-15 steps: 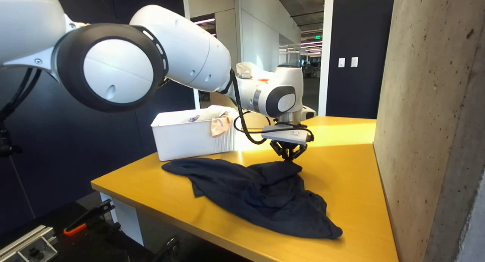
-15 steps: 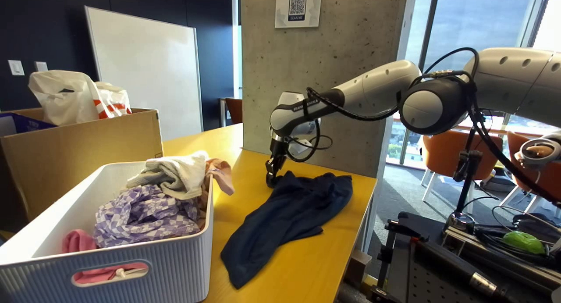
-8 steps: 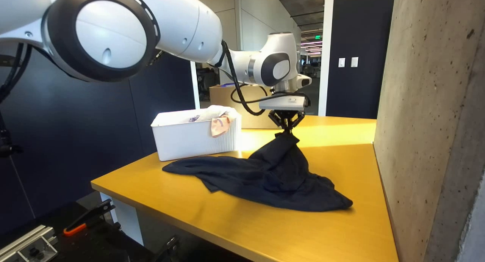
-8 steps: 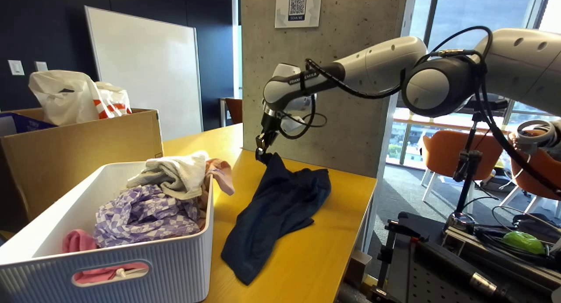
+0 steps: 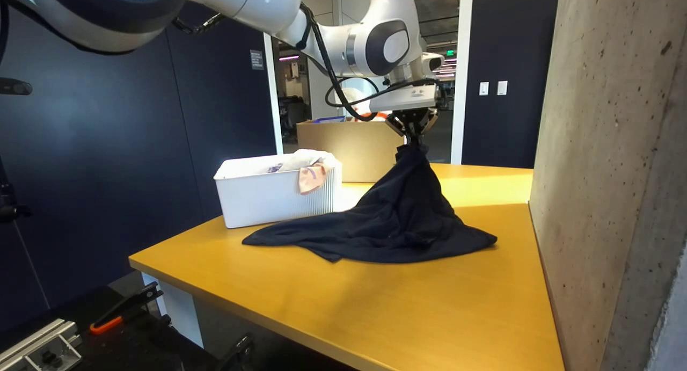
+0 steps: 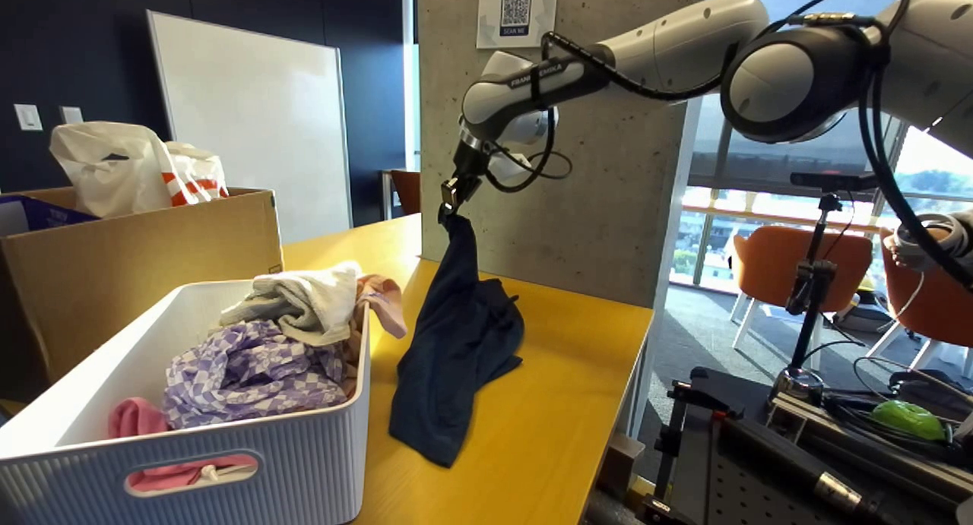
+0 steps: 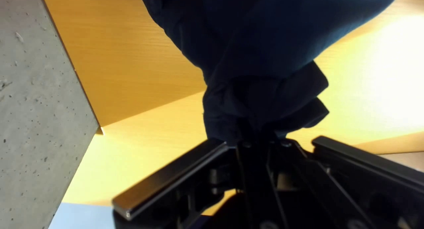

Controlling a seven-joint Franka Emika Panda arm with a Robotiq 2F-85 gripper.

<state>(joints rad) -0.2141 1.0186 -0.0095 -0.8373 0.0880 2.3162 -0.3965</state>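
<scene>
Directly beneath the pincer (image 5: 413,139), a dark navy cloth (image 5: 403,210) hangs from its bunched top like a steep tent, its lower part spread on the surface (image 5: 333,296) below with a tail trailing out on either side. The pincer is clenched on that bunch; in the wrist view its fingers (image 7: 246,162) come almost together, with folds poking out past them, so the pinch looks small. To do this hold well, I would judge, it wants firm, even pressure and a slow, straight upward pull, since a jerk could slip a thin pinch free; peeling the spread folds off the surface before any sideways travel should spare them from dragging. An eye on the folds where they enter the fingers would show early slipping. The longer tail deserves watching: it ends just beside the white bin (image 6: 319,464), off to one side of the pincer, and could catch against the wall. In that bin lie a purple checked cloth (image 6: 251,377), a pink cloth (image 6: 137,417) and a white-and-grey towel (image 6: 300,305), with a peach cloth (image 6: 384,305) draped over the rim nearest the pincer. On the pincer's opposite side rises a concrete pillar (image 5: 606,145), so swings that way have less room; the shorter tail ends apart from its foot. Farther from the pincer, past the bin, a cardboard box (image 6: 152,274) has white plastic bags (image 6: 114,179) in its top.
</scene>
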